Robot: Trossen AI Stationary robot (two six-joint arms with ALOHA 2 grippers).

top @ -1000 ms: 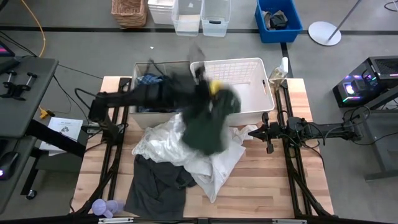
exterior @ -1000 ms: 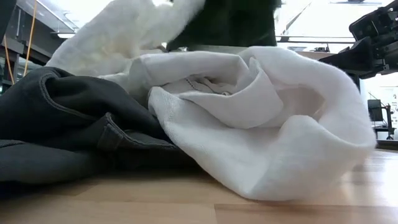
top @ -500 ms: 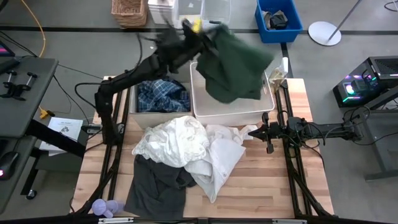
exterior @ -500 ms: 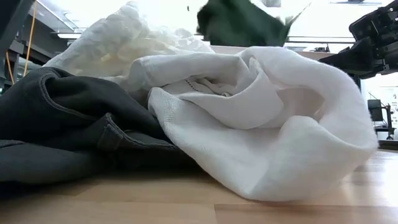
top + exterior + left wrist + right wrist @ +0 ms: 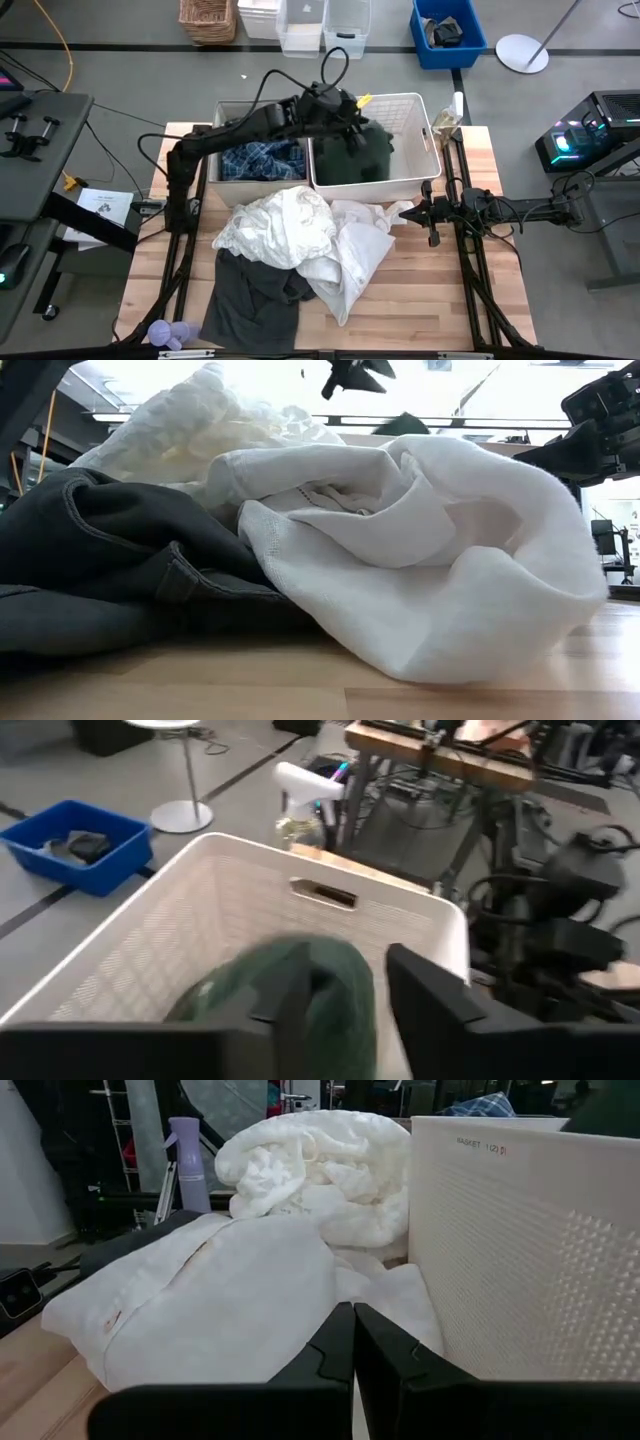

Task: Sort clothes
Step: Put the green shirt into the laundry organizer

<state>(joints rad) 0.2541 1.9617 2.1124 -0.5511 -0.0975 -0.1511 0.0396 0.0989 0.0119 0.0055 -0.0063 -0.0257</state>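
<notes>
The dark green top (image 5: 362,158) lies bunched inside the white basket (image 5: 425,160); it also shows in the left wrist view (image 5: 300,985). My left gripper (image 5: 348,112) hovers open above it, its fingers (image 5: 290,1005) clear of the cloth. The blue-and-white plaid shirt (image 5: 262,160) lies in the left bin (image 5: 216,150). White shirts (image 5: 300,235) are heaped mid-table over a dark grey garment (image 5: 250,300). My right gripper (image 5: 432,216) is shut and waits at the heap's right side (image 5: 352,1335).
A lavender spray bottle stands at the table's near left corner. A spray bottle (image 5: 457,105) stands right of the basket. Baskets and a blue bin (image 5: 448,30) stand on the floor beyond the far edge. Bare wood shows at the near right (image 5: 430,300).
My left gripper has carried the dark green top up off the heap and toward the far edge, over the white basket. The top has dropped from it and now lies bunched in the basket, with the gripper above it. The white heap has settled.
</notes>
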